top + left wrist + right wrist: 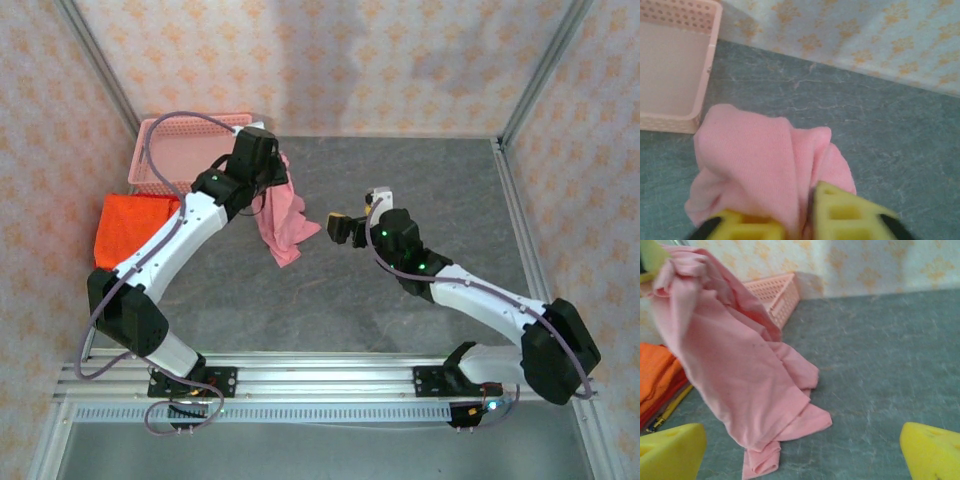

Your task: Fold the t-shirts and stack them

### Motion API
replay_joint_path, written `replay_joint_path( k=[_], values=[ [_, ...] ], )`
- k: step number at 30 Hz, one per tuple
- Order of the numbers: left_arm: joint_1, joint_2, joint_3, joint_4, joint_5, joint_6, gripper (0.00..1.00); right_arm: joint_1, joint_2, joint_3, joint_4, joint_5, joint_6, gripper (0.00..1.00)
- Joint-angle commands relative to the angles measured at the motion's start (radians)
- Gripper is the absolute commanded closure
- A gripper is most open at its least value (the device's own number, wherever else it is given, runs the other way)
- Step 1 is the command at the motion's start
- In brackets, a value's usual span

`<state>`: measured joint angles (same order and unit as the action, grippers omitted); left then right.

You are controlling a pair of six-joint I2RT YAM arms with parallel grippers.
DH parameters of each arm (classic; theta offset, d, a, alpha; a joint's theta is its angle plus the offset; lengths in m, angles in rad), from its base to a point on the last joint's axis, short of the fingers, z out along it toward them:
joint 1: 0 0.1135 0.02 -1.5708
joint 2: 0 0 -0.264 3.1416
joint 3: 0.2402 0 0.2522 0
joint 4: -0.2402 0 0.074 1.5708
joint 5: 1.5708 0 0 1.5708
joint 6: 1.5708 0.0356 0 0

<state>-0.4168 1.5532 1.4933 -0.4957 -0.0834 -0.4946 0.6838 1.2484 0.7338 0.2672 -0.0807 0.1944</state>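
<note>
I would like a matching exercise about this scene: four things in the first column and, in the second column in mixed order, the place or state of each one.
Column one:
1. pink t-shirt
2. orange-red t-shirt
3. mesh basket
4. right gripper

Column two:
A. jaws wide open, nothing between them
B. at the far left corner of the table
C. hanging from the left gripper
D. lying at the table's left edge

Pairs: 1-C; 2-D; 3-B; 4-A
</note>
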Motion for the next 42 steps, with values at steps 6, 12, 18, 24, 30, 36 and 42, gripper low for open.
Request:
replay_joint_path(
  k=[6,12,18,24,30,36,42],
  values=[
    [0.092,-0.068,-0.106,0.025,-0.159,-0.032,0.0,-0.011,0.208,0.204,-0.251,-0.061,0.085,0.01],
    [0.118,-0.142,-0.23,-0.023,-0.167,-0.067,0.0,-0.016,0.441,0.4,-0.425,-0.09,0.134,0.09],
    [0.025,-0.136,-0.395,0.008,-0.144,-0.13,0.0,-0.023,0.581,0.5,-0.428,-0.138,0.185,0.14],
    [-0.109,0.002,-0.401,0.052,-0.134,-0.176,0.12,-0.058,0.605,0.484,-0.37,-0.159,0.237,0.16],
    [-0.128,0.211,-0.29,0.047,-0.109,-0.148,0.24,-0.091,0.546,0.396,-0.306,-0.144,0.267,0.15],
    [-0.125,0.333,-0.197,0.005,-0.137,-0.128,0.61,-0.104,0.49,0.325,-0.291,-0.119,0.269,0.15],
    [-0.12,0.332,-0.203,0.009,-0.136,-0.124,1.0,-0.107,0.454,0.29,-0.274,-0.094,0.26,0.14]
  ],
)
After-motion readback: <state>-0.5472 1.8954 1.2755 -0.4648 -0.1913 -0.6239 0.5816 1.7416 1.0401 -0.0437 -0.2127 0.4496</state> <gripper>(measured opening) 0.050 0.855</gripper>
